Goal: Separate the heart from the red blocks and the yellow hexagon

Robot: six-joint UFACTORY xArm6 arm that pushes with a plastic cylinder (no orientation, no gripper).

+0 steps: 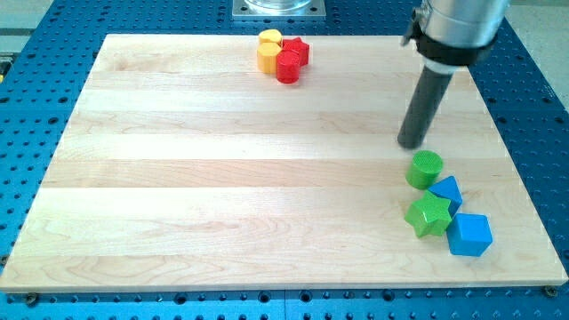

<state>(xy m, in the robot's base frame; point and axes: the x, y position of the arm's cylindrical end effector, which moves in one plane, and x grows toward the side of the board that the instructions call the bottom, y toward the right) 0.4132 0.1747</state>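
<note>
The rod's tip [412,145] hovers just behind the green cylinder [425,169] near the surface's [222,178] right edge. At the top edge, the yellow heart [270,38] touches the yellow hexagon [268,59] and 2 red blocks [291,59], unseparated; there are no fingers.

A robotics lab bench set up for block-pushing trials.

A pale wooden table [222,178] lies on a blue metal breadboard [533,107] drilled with a regular grid of mounting holes, the kind found on lab workbenches. A grey metal mounting plate [279,9] sits at the view's top edge, and an industrial arm's dark rod [422,107] hangs over small coloured test blocks [283,53].
</note>
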